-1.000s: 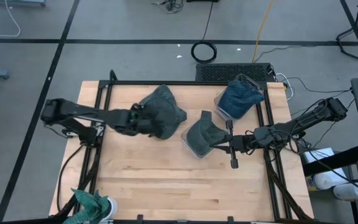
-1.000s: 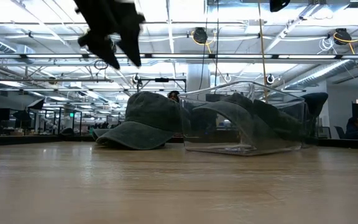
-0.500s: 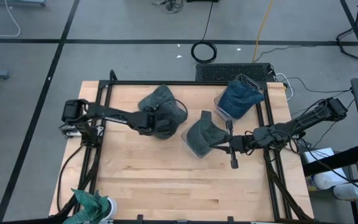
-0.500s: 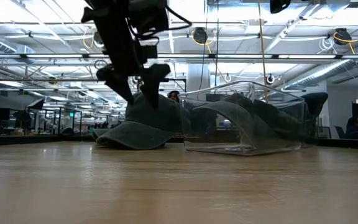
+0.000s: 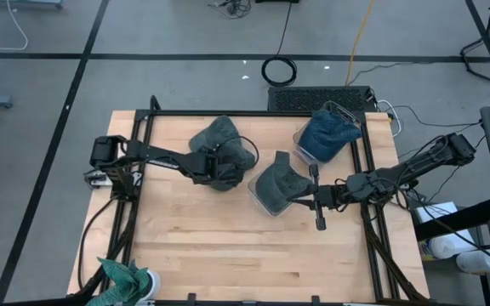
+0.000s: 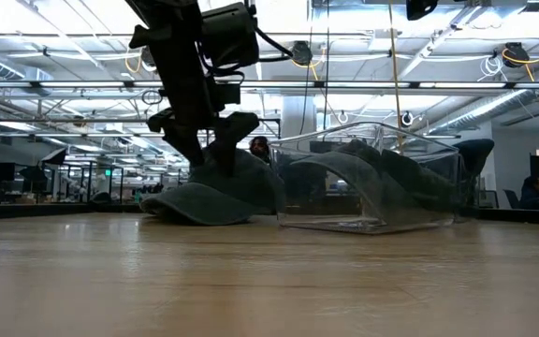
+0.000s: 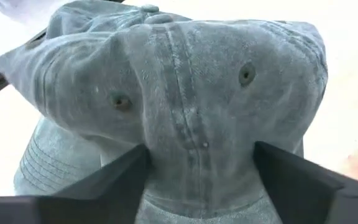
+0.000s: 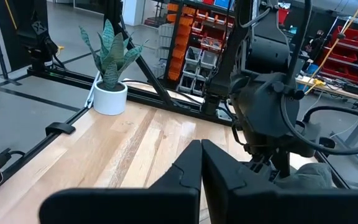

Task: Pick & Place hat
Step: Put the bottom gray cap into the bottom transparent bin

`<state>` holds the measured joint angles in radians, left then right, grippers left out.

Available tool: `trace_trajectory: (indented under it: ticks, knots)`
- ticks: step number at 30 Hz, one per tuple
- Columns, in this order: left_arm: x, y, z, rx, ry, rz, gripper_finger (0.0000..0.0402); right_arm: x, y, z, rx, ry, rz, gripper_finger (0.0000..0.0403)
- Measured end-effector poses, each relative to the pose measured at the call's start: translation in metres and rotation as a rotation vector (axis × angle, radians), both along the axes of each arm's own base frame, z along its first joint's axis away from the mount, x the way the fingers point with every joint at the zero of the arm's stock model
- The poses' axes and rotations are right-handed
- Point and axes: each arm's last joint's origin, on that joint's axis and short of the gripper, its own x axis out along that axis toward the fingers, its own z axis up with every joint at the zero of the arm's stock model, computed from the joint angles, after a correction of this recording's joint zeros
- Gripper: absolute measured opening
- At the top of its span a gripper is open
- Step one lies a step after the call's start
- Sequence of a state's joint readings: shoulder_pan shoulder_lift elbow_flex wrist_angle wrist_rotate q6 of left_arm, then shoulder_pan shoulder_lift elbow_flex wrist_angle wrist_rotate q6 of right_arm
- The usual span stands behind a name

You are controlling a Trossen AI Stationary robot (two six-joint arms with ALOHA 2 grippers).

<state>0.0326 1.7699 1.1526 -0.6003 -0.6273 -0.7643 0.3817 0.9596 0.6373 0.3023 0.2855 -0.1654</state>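
Note:
A grey-green hat [image 5: 225, 136] lies on the wooden table [image 5: 228, 246] left of middle, its brim [image 6: 181, 204] and lower edge on the wood. My left gripper [image 7: 201, 180] has come down on its crown from the table's left and is closing on it; the low view shows it as well [image 6: 215, 154]. My right gripper [image 8: 201, 158] hangs shut and level at the right [image 5: 296, 202], above a clear bin, touching nothing. My left gripper has the hat's crown [image 7: 191, 124] between its two fingers [image 7: 114, 183], one on either side of the centre seam. It comes slanting down from the table's left. The cloth bulges up between the fingers. The hat still lies on the table.
A clear bin [image 5: 272, 189] holding another grey hat stands just right of the grey-green hat; it is also in the low view [image 6: 363, 183]. A second clear bin with a blue hat [image 5: 326, 136] stands at the far right. A potted plant [image 5: 126, 276] is at the near left corner.
My left gripper has swung toward the table's right and sunk onto the hat, and its fingers have drawn in on the crown. The crown has been pressed lower and bunched; the brim stays on the table.

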Motion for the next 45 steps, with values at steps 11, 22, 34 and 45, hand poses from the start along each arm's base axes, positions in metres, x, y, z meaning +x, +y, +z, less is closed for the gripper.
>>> trace_trajectory:
  ticks: [11,22,34,45]
  knots:
    - [-0.005,0.01,-0.004,-0.166,0.028,0.007,0.0015,0.0,0.0,0.0,0.001,0.0,0.0,0.0]
    - [-0.01,-0.004,0.015,-0.104,0.027,-0.086,0.0006,0.0,0.0,0.0,0.0,0.001,0.0,0.0]
    - [-0.047,-0.062,0.086,0.051,-0.045,-0.437,0.0005,0.001,0.0,-0.002,0.027,0.013,-0.004,0.0]
    - [-0.082,-0.153,0.099,0.564,0.188,-0.919,0.0005,0.007,0.003,-0.01,0.013,0.055,-0.006,0.0]
